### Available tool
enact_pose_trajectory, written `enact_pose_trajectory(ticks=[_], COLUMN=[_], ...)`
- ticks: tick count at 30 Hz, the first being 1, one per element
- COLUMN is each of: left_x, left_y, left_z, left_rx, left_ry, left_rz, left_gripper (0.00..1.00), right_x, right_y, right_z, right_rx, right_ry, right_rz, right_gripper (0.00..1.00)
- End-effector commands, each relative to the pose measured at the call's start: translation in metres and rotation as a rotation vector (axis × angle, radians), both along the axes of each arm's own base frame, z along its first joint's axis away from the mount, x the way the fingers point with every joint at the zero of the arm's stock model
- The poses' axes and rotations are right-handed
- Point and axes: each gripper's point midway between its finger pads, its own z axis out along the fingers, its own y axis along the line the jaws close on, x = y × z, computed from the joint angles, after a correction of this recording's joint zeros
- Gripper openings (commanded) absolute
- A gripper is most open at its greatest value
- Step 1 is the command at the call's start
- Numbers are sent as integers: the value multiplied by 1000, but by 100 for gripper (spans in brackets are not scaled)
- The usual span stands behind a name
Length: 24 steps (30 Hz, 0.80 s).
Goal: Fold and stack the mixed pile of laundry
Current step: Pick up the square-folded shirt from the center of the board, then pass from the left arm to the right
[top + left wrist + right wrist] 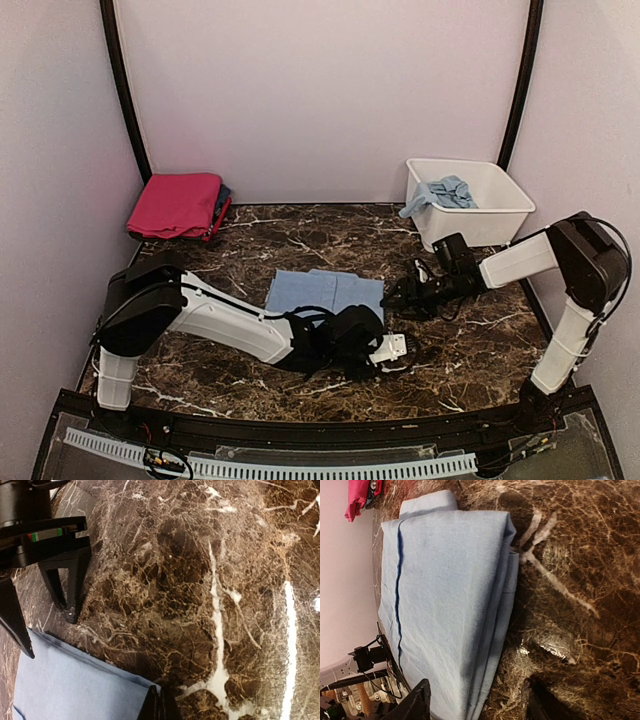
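Brown marble fills the left wrist view. At its bottom edge the left claw (160, 703) shows only as two dark tips pressed tight together, shut. A corner of the folded blue cloth (75, 685) ends right at those tips. The frame cuts them off, so I cannot tell whether they pinch the corner or merely touch it.

Beyond the left claw in that view stands the right claw (50, 635), its two black fingers spread well apart with nothing between them, just past the cloth's edge.

The right wrist view adds what the others do not. The cloth stretches away from the right claw in several stacked layers, with a dark seam line along it and a small flap sticking out at its far end. The right claw's own fingers frame the bottom, wide open, one over the cloth and one over the bare surface (580, 555). Their tips are in frame.

Only the overhead view shows both claws close together at the cloth's right edge, the left one nearer the arm bases. Far beyond them to the left, against the back wall, lies a pink stack (176, 204) with a dark piece (222, 198) mostly hidden beside it. Beyond the right claw sits a white tub (487, 222), with blue clothes (445, 192) draped over its rim.
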Motion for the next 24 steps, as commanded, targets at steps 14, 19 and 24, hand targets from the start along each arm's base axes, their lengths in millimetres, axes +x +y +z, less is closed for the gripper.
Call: enact_pose_trajectory(ticks=[14,19,24], left_x=[7,3,1], left_y=[1,4,12], left_z=[87,92,92], left_rx=[-216,-233,-225], left_ry=[-21,-24,-38], left_rz=[0,-20,-23], left_gripper=[0,0,0], right_x=[-33,-20,-6], right_y=[23,34,43], right_z=[26,16,9], right_rx=[147,171,202], right_ry=[66,86,103], right_rz=[6,-10,-30], right_gripper=[77,70,60])
